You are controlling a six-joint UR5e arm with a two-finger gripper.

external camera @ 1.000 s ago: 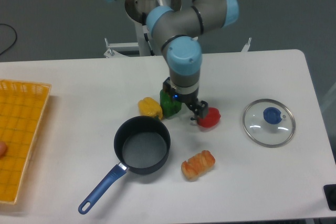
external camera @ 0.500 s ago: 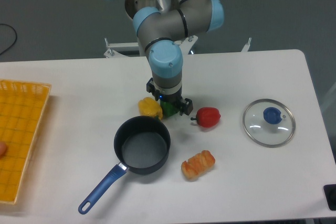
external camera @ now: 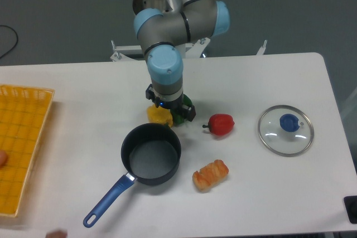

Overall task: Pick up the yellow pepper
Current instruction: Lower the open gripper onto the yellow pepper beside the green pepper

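Observation:
The yellow pepper [external camera: 159, 116] lies on the white table just behind the rim of the dark saucepan. My gripper [external camera: 168, 108] hangs directly over it, pointing down, with its head covering the pepper's top right. A green pepper [external camera: 181, 115] sits tight against the yellow one on the right and is partly hidden by the gripper. The fingers are wide open.
A dark saucepan [external camera: 151, 155] with a blue handle sits just in front of the peppers. A red pepper [external camera: 221, 124] lies to the right, a croissant [external camera: 210, 175] in front of it, a glass lid [external camera: 285, 129] far right. A yellow basket [external camera: 22, 143] is at the left edge.
The gripper has moved left, from between the red and green peppers across the green pepper to above the yellow pepper. The objects on the table have not moved.

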